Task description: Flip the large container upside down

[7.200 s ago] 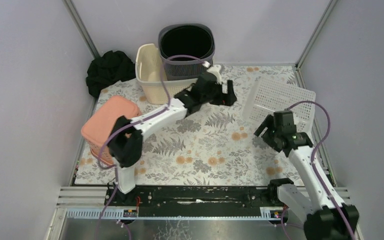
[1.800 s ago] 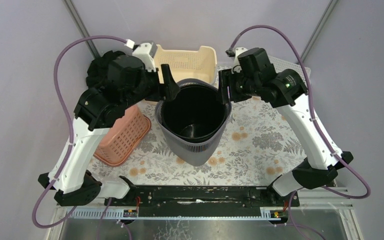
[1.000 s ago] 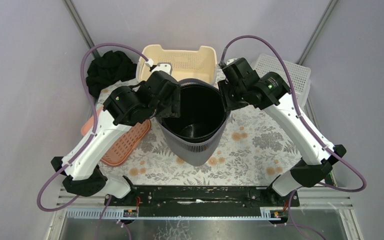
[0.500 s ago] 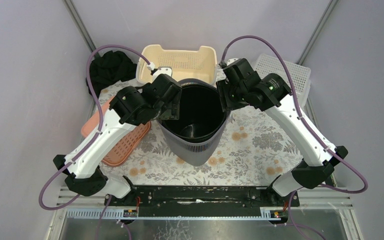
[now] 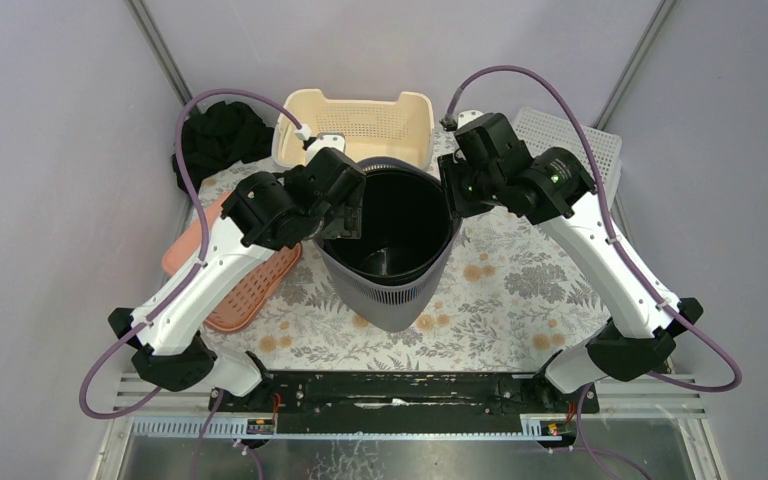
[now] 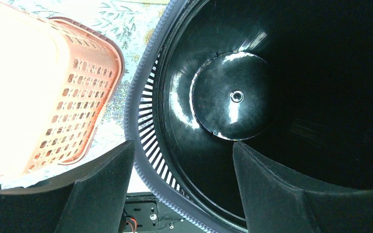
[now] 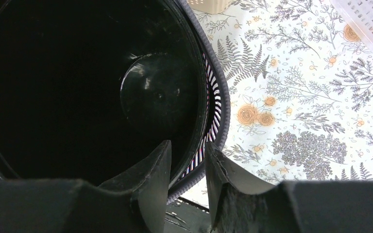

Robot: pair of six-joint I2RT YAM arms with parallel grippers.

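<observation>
Top external view has the bin standing upright at the middle of the flowered mat, between my two arms. Its mouth faces straight up, its long axis runs vertical, and its narrower base is down on the mat, so it is not yet turned over. My left claw sits at the bin's left rim and my right claw at its right rim, both reaching down from above. Through my left wrist camera I look down the dark inside to the shiny round bottom. My two fingers there stand wide apart, one outside the slatted wall and one inside, with the rim passing loose between them: that claw is released. Through my right wrist camera the fingers sit close together, one inside and one outside, with the rim and striped wall in the gap: that claw is part open around the bin's rim, not yet clenched. A pink basket lies just left of the bin under my left arm. A cream basket is just behind the bin, a white basket lies at the far right, and a black cloth is bunched in the far left corner.
</observation>
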